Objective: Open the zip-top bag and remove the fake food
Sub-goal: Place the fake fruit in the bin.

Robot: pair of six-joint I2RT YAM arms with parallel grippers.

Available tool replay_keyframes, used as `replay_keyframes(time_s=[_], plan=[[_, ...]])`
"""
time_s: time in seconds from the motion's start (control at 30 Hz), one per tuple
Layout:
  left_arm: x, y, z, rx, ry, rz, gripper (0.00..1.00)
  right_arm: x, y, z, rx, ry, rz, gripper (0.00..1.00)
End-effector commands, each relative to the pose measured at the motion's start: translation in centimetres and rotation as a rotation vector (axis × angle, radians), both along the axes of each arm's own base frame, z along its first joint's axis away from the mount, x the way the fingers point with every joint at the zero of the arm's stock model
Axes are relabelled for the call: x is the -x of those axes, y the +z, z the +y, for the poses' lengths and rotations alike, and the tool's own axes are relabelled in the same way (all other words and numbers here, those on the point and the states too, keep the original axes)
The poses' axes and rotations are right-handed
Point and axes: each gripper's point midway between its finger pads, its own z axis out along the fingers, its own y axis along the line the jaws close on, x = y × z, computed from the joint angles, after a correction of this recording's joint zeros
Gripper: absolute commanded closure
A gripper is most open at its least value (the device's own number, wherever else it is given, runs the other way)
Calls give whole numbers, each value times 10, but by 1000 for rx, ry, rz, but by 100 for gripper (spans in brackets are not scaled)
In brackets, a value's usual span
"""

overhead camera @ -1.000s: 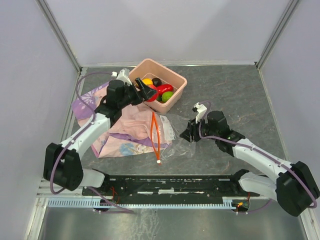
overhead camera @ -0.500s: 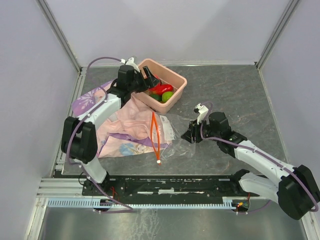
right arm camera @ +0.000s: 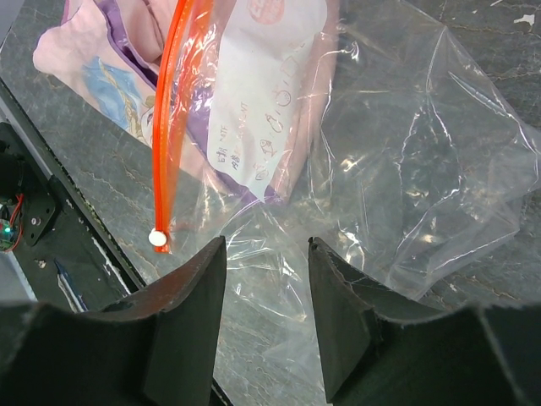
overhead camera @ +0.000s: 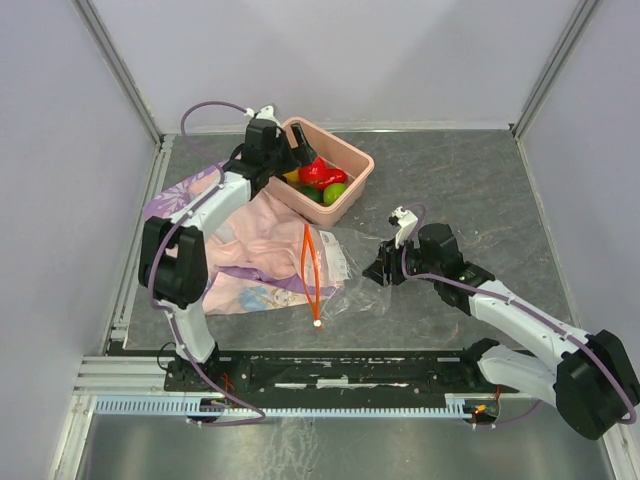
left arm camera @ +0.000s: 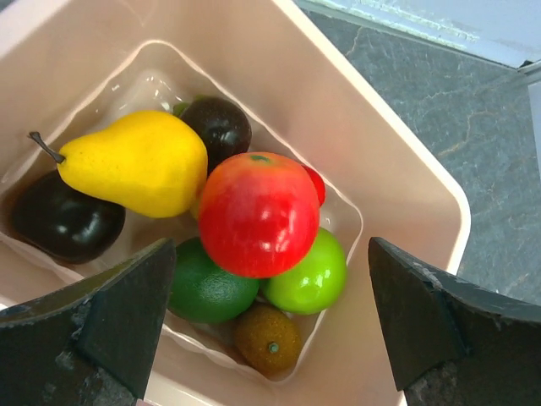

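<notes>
Apple (left arm camera: 258, 213) released into tub (left arm camera: 385, 144), left hand (left arm camera: 270, 326) opened wider, right hand (right arm camera: 266, 326) unmoved.

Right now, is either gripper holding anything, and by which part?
Nothing is held. The left gripper hangs open over the glossy plastic fruit in the salmon-pink tub; the right gripper hovers, jaws apart, above the clear zip-top bag.

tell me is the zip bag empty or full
Empty: the zip-top bag lies flat, nothing inside it; the fake food sits in the pink tub.
</notes>
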Motion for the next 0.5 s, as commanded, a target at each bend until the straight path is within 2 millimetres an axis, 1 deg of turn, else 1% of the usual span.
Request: replay_keyframes(time_s=[0.0, 0.1, 0.23, 0.33, 0.37, 0.47], plan=[[-16, 51, 10, -22, 25, -155, 1, -5, 8, 1, -10, 7, -41, 48], [-12, 65, 12, -13, 24, -186, 1, -6, 9, 1, -10, 7, -45, 48], [0, 83, 19, 4, 20, -231, 0, -6, 13, 0, -11, 6, -54, 48], [15, 98, 27, 40, 21, -269, 0, -5, 16, -1, -12, 5, -64, 47], [21, 98, 30, 51, 22, -273, 0, -5, 17, -2, -10, 3, -67, 46], [40, 110, 38, 85, 21, -312, 0, -5, 21, -5, -5, -2, -79, 45]])
